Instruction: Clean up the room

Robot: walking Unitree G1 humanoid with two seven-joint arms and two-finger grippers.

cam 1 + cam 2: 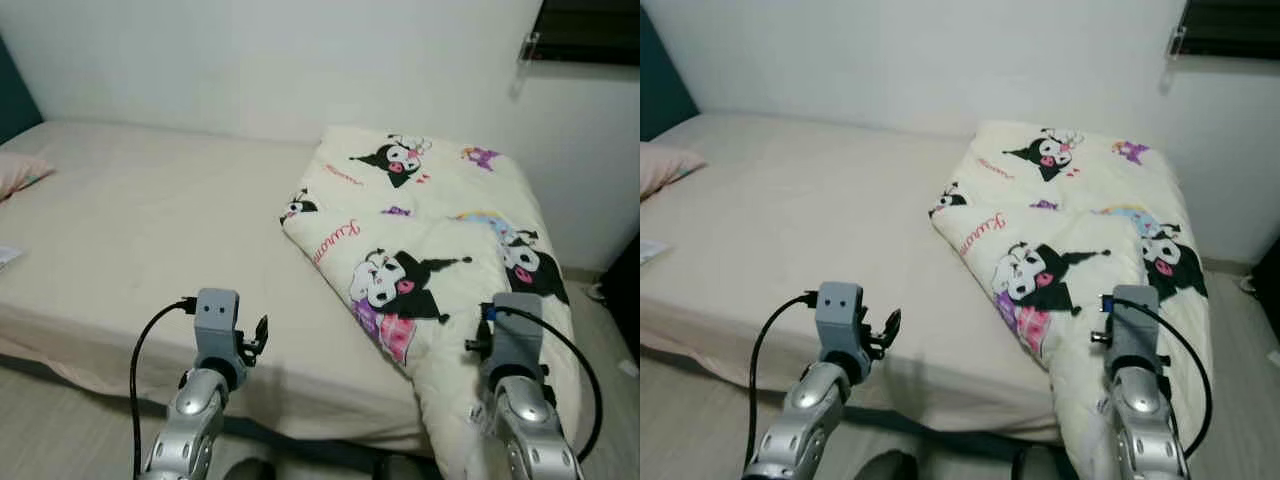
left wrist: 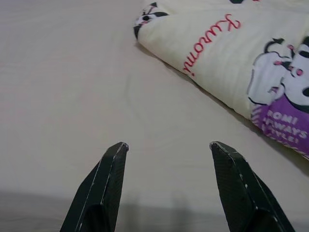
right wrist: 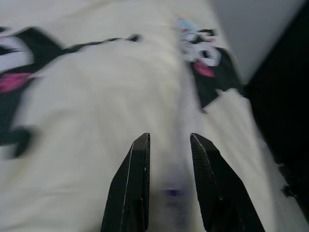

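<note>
Standing at the long side of a bed [image 1: 150, 230] in a small white-walled room, both arms raised over the mattress edge. Folded in a heap on the right half of the bed, a cream quilt [image 1: 430, 230] printed with black-and-white cartoon characters, its lower end spilling over the near edge toward the floor. Left gripper [image 2: 166, 159] spread wide above bare sheet, holding nothing, the quilt's nearest corner just ahead and to its right. Right gripper [image 3: 169, 150] poised over the quilt's hanging part, fingers [image 3: 137, 183] parted by a narrow gap; hard to say from the blurred wrist view whether any cloth sits between them, though none seems pinched. A pink pillow [image 1: 20, 172] at the far left of the bed. Likely step: taking hold of the quilt to spread or fold it. Best done by pinching a true corner or hem rather than a loose middle fold, one gripper to each corner, then lifting together so the weight stays even and the trailing end clears the floor.
</note>
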